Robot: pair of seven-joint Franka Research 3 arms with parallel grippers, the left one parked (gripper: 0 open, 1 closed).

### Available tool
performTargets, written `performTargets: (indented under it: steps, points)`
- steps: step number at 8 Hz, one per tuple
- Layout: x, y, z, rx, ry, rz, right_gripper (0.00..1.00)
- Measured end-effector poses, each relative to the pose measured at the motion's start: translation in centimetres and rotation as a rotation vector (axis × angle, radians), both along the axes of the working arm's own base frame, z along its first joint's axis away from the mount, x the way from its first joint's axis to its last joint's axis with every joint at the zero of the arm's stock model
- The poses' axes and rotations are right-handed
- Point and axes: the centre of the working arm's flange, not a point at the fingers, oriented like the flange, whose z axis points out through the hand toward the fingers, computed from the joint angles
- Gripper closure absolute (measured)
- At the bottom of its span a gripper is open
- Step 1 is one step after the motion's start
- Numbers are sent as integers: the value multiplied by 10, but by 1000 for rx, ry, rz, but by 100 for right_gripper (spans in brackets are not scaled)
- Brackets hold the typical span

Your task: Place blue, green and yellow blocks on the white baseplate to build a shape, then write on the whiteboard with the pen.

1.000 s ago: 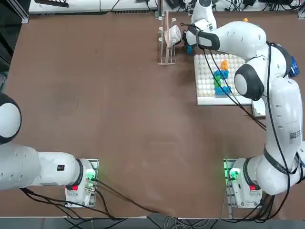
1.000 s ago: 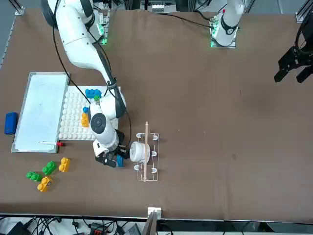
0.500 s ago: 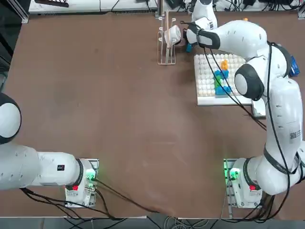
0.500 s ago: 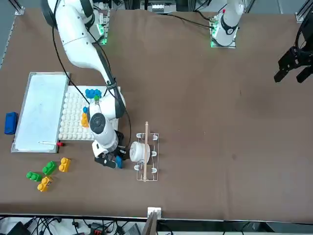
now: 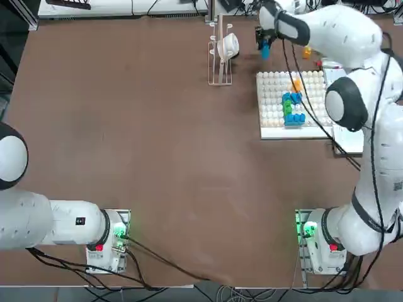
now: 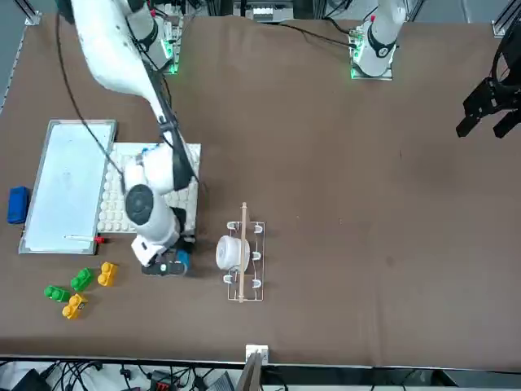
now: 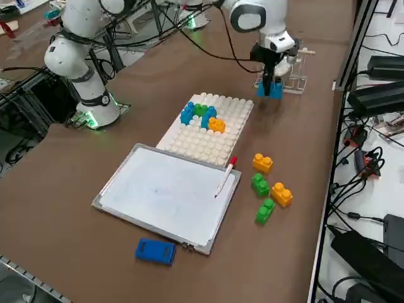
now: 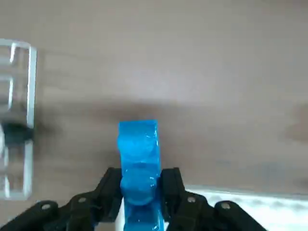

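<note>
I count one white baseplate (image 7: 211, 136) and one whiteboard (image 7: 165, 197), which lie side by side and touch along one edge. One pen (image 7: 225, 177) with a red end lies on the whiteboard, near the edge that faces the loose bricks. On the baseplate I see the shape (image 7: 201, 116): as far as I can tell it is made of two blue bricks, one green brick and one orange-yellow brick joined together, though the blue part may hide a seam. Beside the whiteboard, on the bare table, I count four loose blocks (image 7: 267, 188): two orange-yellow and two green, close together. One blue eraser (image 7: 155, 250) lies at the far end of the whiteboard, just off its frame. One clear rack (image 5: 220, 53) with a white round thing on it stands just beside the baseplate's corner. The right gripper (image 8: 139, 192) is closed on one blue block (image 8: 138, 166), which stands upright between the two fingers (image 8: 111, 190); it hangs above the bare table between the rack and the baseplate, apart from both. Compared with one second ago, the gripper with its blue block has gone away from the rack and lifted off the table, and the arm now covers more of the shape in the front view, but I still see the bricks on the baseplate clearly in the top view.
</note>
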Motion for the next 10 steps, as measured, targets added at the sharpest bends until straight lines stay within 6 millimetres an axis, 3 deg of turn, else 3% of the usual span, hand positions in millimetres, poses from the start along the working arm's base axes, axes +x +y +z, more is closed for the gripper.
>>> performTargets:
  steps: [2, 5, 10]
  points:
    - [-9, -44, 18, -9, 26, 227, 57]
    - [-25, -89, 16, -17, 57, 536, 57]
    - [-75, -115, 9, -8, 108, 1023, 57]
